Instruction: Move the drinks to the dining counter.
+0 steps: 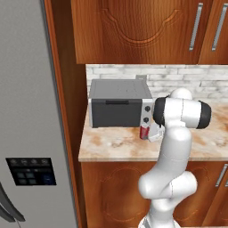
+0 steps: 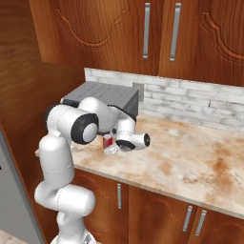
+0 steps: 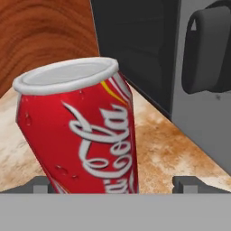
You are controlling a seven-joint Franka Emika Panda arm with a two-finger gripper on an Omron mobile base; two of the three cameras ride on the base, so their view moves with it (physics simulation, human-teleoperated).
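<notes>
Presently the red can (image 3: 85,135) stands upright on the marbled counter (image 1: 116,144), directly in front of the grey toaster oven (image 1: 119,103), near that appliance's right end where its knobs (image 1: 146,114) sit. From the left base camera the can shows as a small red form just below the knobs, partly covered by the white arm.

Pincer (image 3: 115,182): released, jaws spread wide. Its two dark fingertips (image 3: 41,184) rise at the lower edge of the hand camera, one to each side of the can's base. The can sits between them, nearer the left tip than the right. No pad is seen pressing its wall; contact at the left tip cannot be ruled out, since the can's lower part is cut off there. The can leans in that picture, which agrees with a rolled camera.

From the right base camera the hand reaches low over the counter's left part, the can just beside it toward the oven. A white-tile backsplash (image 2: 190,100) runs behind, and brown wall cabinets (image 2: 143,33) hang above.
</notes>
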